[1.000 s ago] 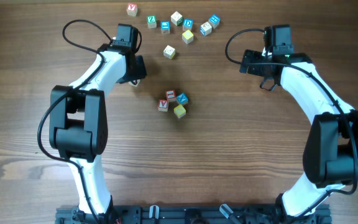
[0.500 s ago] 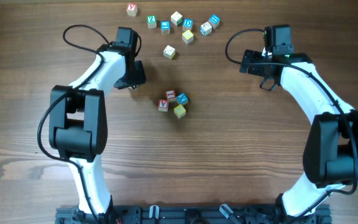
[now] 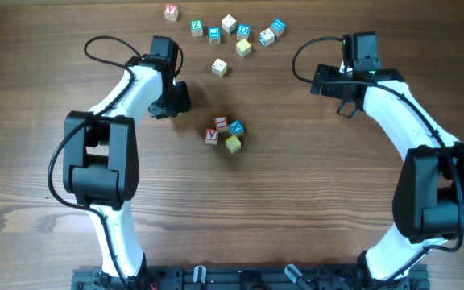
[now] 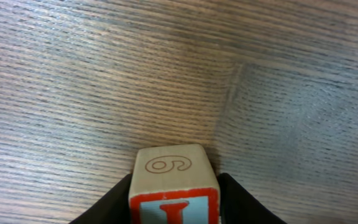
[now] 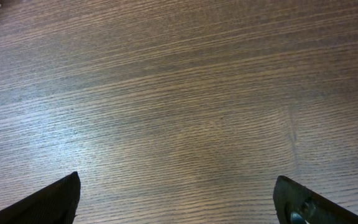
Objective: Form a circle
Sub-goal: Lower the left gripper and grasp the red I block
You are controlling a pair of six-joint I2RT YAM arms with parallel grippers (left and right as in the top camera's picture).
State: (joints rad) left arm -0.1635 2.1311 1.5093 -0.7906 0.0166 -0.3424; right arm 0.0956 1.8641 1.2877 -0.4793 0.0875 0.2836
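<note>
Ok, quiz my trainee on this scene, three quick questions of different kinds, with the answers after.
1. True or false: the right pincer holds a cube.
2. The cube gripped in the left pincer has lettering that is: A red, B green, C blue?
3. In the overhead view, how many cubes make up the cluster mid-table?

Key: 1 false, it stands open and empty; 2 A; 3 four.

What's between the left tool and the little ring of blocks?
Only bare wooden table, seen overhead, between the left tool and the ring of small wooden cubes.
</note>
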